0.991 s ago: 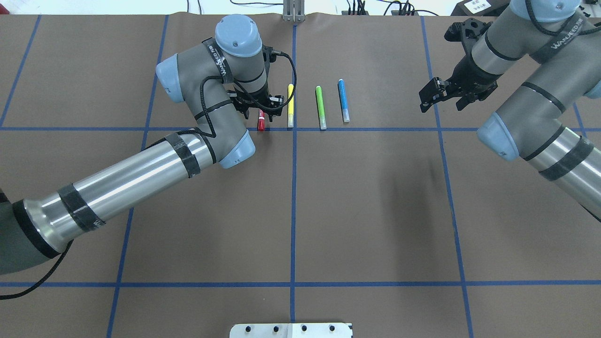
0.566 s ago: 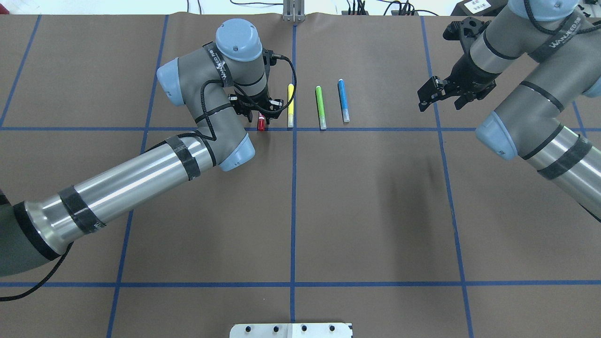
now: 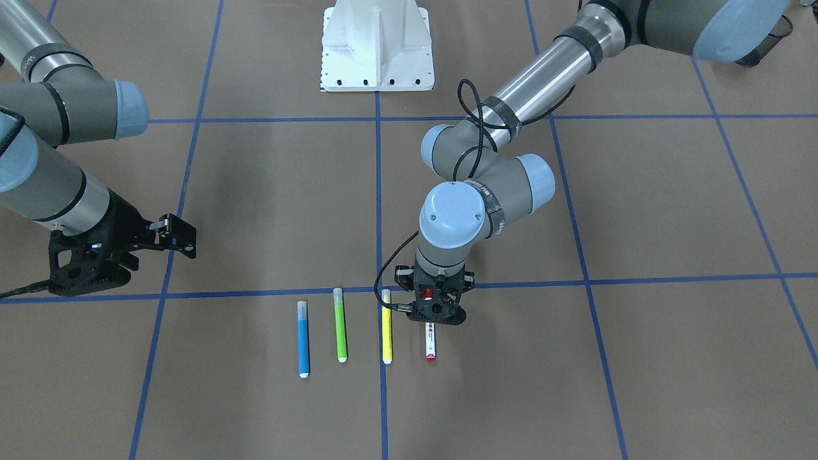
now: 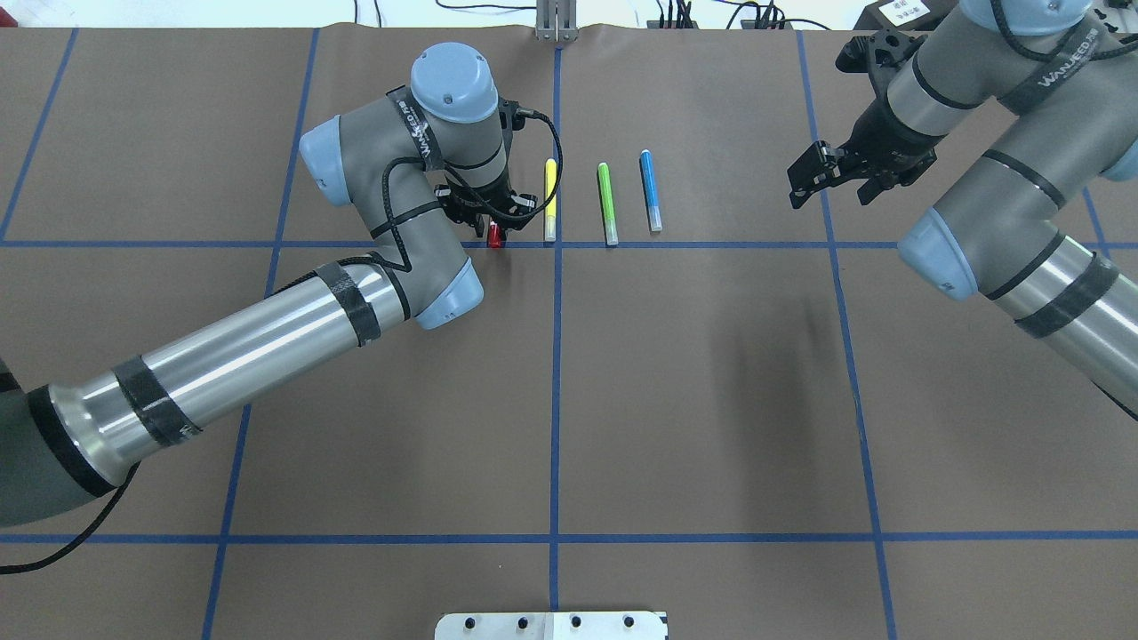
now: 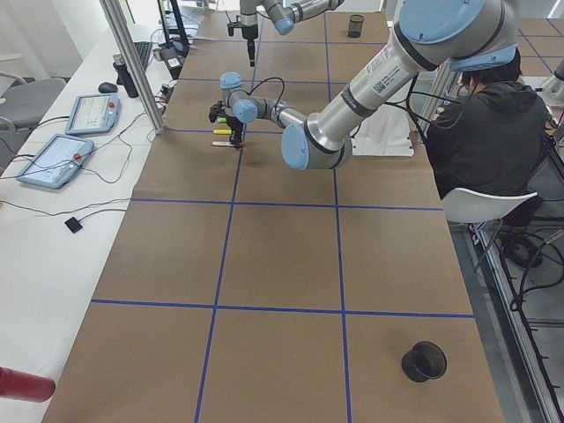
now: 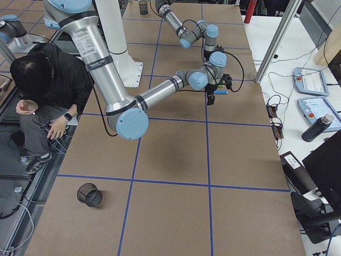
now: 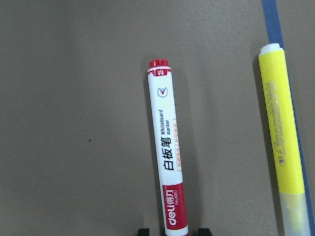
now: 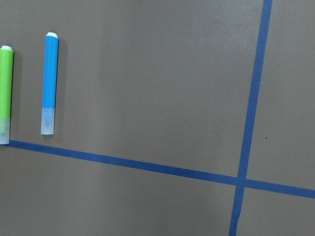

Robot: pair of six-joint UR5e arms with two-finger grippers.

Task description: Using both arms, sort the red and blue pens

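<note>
Straddling the cap of the red marker (image 7: 167, 157), the left gripper (image 3: 436, 310) has jaws apart, set for a crosswise pinch; the right gripper (image 3: 177, 235), jaws apart, hovers well off to the side of the blue pen (image 4: 651, 189).

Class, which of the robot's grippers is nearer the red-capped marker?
Left. The left gripper sits right over the red-capped marker, a finger either side of its cap. The right gripper hangs far off, beyond the yellow pen, green pen and blue pen.
</note>
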